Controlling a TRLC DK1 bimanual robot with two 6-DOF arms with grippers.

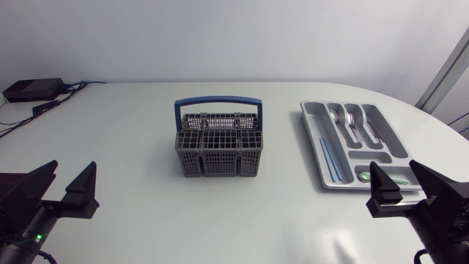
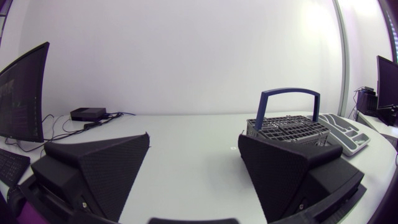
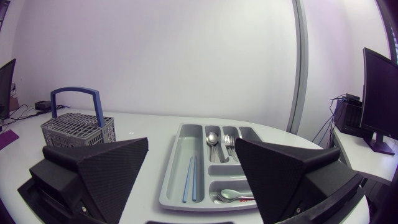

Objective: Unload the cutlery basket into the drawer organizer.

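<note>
The grey cutlery basket [image 1: 218, 149] with a blue handle [image 1: 218, 103] stands upright mid-table; no cutlery shows sticking out of it. It also appears ahead of my left gripper [image 2: 194, 163], as the basket [image 2: 288, 129]. The grey drawer organizer [image 1: 315, 139] lies at the right, holding a spoon [image 1: 335, 116], a fork [image 1: 350, 119], blue chopsticks [image 1: 327, 160] and a small spoon [image 1: 368, 175]. In the right wrist view the organizer [image 3: 173, 180] lies just ahead of my right gripper [image 3: 191, 171]. Both grippers, left [image 1: 67, 187] and right [image 1: 399, 183], are open and empty near the front edge.
A black box [image 1: 32, 89] with cables sits at the table's far left corner. Bare white tabletop lies between the basket and the organizer and in front of both.
</note>
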